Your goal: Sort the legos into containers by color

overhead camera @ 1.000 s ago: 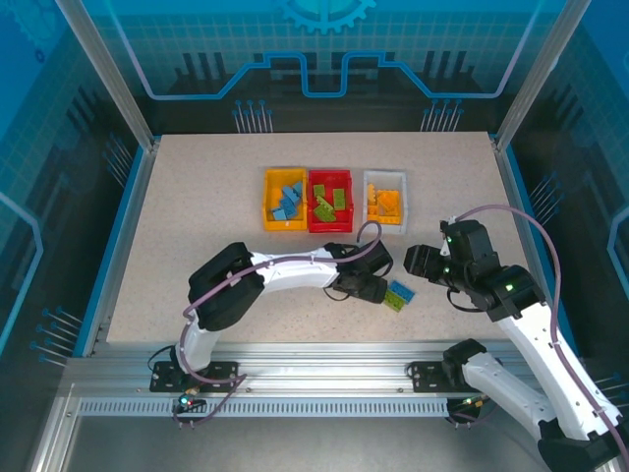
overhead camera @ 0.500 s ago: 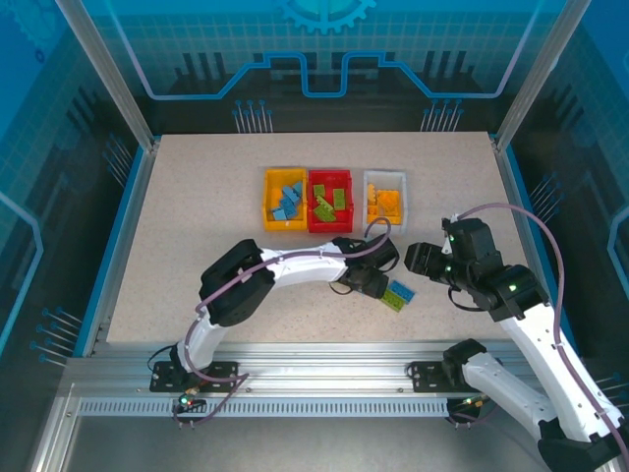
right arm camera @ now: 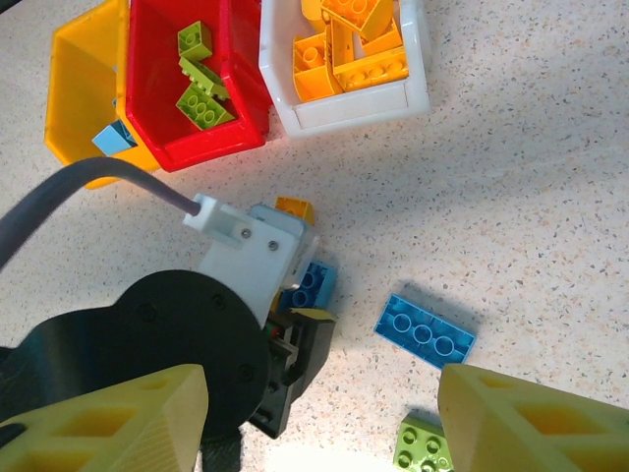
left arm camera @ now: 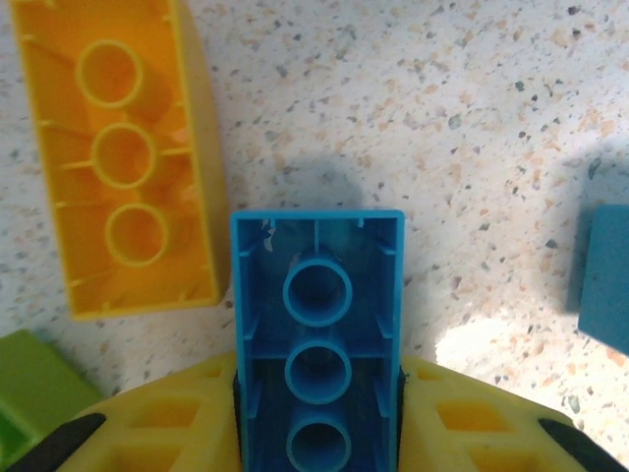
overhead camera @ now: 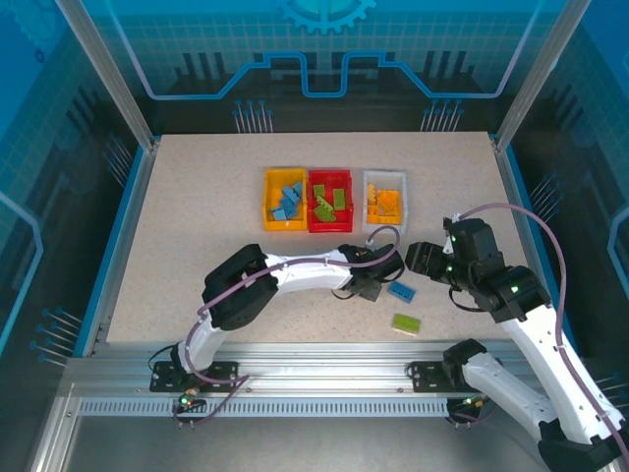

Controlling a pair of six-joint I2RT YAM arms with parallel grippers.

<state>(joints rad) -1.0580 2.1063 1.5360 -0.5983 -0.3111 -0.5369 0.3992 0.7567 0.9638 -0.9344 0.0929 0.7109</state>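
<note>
My left gripper (left arm camera: 317,393) is shut on a blue lego (left arm camera: 317,295), held hollow side up between its yellow fingers (left arm camera: 167,418) just above the table. Beside it lies an upturned orange-yellow lego (left arm camera: 128,157). In the top view the left gripper (overhead camera: 371,285) sits in front of the bins, with a loose blue lego (overhead camera: 400,291) and a green lego (overhead camera: 406,323) to its right. My right gripper (overhead camera: 418,261) hovers open over them; both the blue lego (right arm camera: 425,331) and the green lego (right arm camera: 423,447) lie well below its spread fingers (right arm camera: 536,423). Behind stand the yellow-orange bin (overhead camera: 285,202), red bin (overhead camera: 329,201) and white bin (overhead camera: 384,199).
Blue legos lie in the yellow-orange bin (right arm camera: 79,88), green ones in the red bin (right arm camera: 187,88), orange-yellow ones in the white bin (right arm camera: 344,93). The left arm's wrist (right arm camera: 187,344) crowds the space under my right gripper. A green corner (left arm camera: 29,383) lies at the left gripper's side.
The blue and green legos that lay joined right of the left gripper are now apart, the green one nearer the front edge. The left gripper has hardly moved.
</note>
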